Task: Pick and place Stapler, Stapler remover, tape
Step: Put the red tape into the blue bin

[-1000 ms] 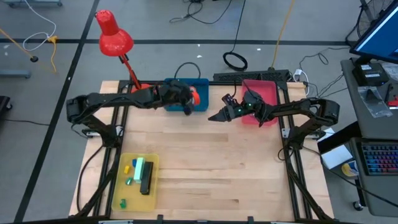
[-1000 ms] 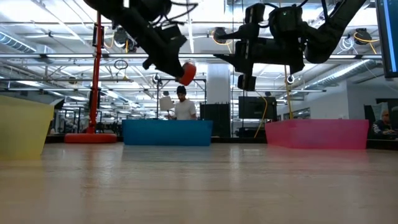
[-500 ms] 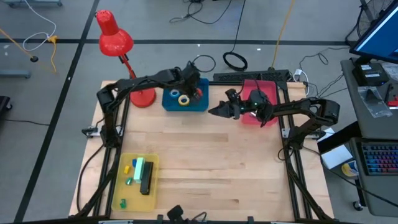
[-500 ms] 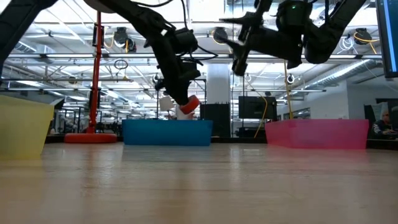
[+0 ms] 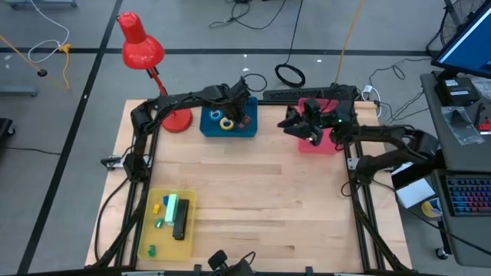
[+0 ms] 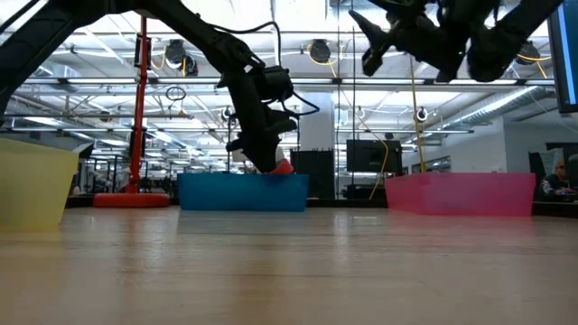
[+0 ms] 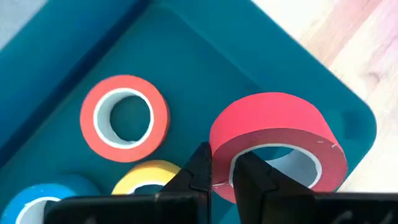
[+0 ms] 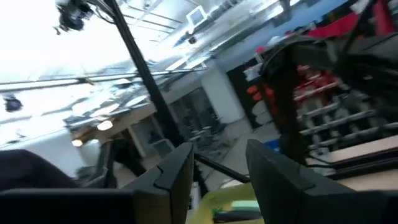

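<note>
While the left gripper (image 7: 222,177) hangs low inside the blue tray (image 7: 261,56), its fingers are clamped on the wall of the red tape roll (image 7: 280,140), one finger inside the ring and one outside. This roll sits tilted just above the tray floor, beside the orange roll (image 7: 124,118), the yellow roll (image 7: 146,175) and the blue roll (image 7: 46,198). I judge that only the release remains. The right gripper (image 5: 295,123) is rising and turning high by the pink tray (image 5: 326,143), fingers apart and empty.
</note>
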`<state>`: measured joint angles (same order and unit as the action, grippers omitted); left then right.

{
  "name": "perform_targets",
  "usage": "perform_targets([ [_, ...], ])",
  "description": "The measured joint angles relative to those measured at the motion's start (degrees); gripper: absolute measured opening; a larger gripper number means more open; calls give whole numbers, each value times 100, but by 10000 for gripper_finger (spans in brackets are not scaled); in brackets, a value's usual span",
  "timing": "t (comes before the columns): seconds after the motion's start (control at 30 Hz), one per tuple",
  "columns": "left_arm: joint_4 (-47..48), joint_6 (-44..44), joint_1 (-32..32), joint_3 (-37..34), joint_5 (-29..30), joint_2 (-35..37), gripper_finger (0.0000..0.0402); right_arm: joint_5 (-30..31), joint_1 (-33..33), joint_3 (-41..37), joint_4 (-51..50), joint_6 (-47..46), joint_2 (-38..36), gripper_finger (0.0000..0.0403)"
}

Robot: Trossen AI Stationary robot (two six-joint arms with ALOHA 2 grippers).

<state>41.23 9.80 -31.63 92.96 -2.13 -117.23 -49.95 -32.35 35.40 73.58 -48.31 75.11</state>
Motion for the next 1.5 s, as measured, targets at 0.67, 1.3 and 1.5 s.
perform_targets([
  [0.67,-252,302,-117,14,-147,-164,32,1973,-744,-545,-6412,3232,-3537,140],
  [1.3,-564,222,-121,10,-33,-525,76,1997,-742,-545,-6627,3204,-3846,139],
  [1.5,-573,42,-131,10,-31,-527,105,1996,-742,-545,-6623,3198,-3846,139],
])
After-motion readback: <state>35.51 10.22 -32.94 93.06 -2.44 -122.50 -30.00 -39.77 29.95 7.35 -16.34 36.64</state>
